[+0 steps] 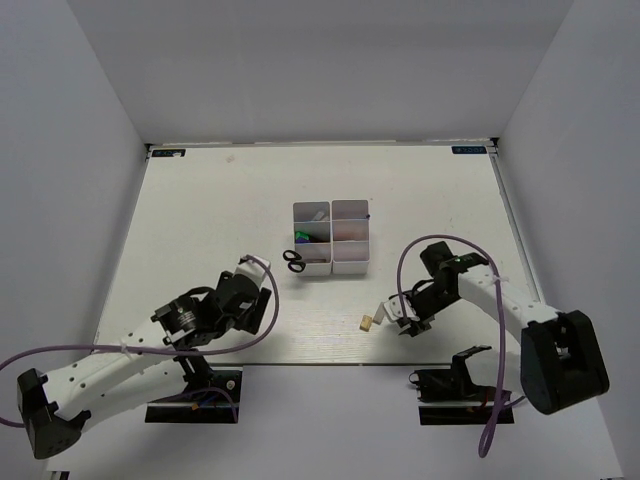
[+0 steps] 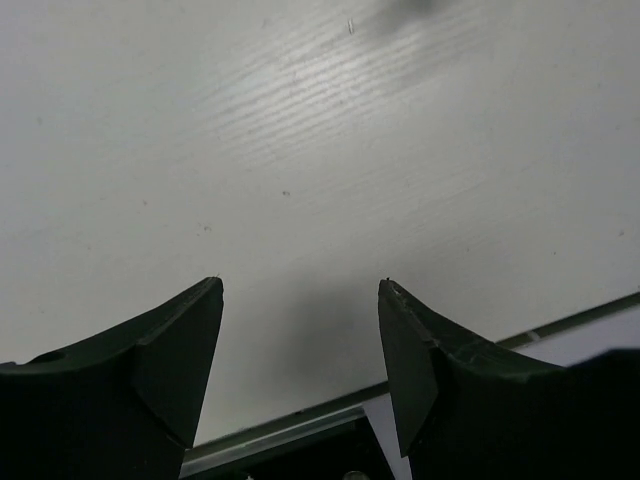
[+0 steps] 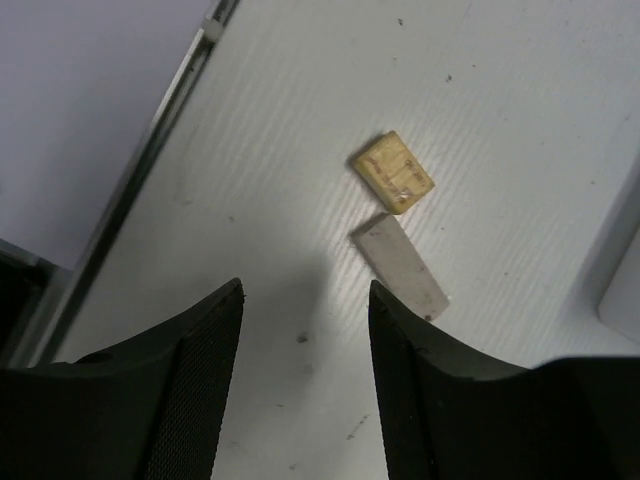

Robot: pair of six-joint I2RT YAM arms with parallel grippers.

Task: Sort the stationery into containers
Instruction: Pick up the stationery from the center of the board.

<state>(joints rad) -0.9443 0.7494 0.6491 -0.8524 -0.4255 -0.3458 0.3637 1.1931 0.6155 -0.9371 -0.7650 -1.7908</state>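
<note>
Fingers of the right gripper (image 3: pixel 305 290) stand apart, empty, just short of a ridged tan eraser (image 3: pixel 393 172) and a flat grey eraser (image 3: pixel 400 265), which lie close together on the table (image 1: pixel 200 220). The left gripper (image 2: pixel 300 285) gapes wide over the table, holding nothing. Scissors (image 1: pixel 295 261) lie at the near-left corner of the bins (image 1: pixel 331 240), well apart from both grippers. The bins' contents are hard to make out.

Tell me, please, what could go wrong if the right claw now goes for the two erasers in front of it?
1. The tan eraser and the grey eraser lie almost corner to corner, so the open right claw may catch both or knock one aside.
2. Both lie flat on the table, so the claw may scrape the surface and slip off them.
</note>
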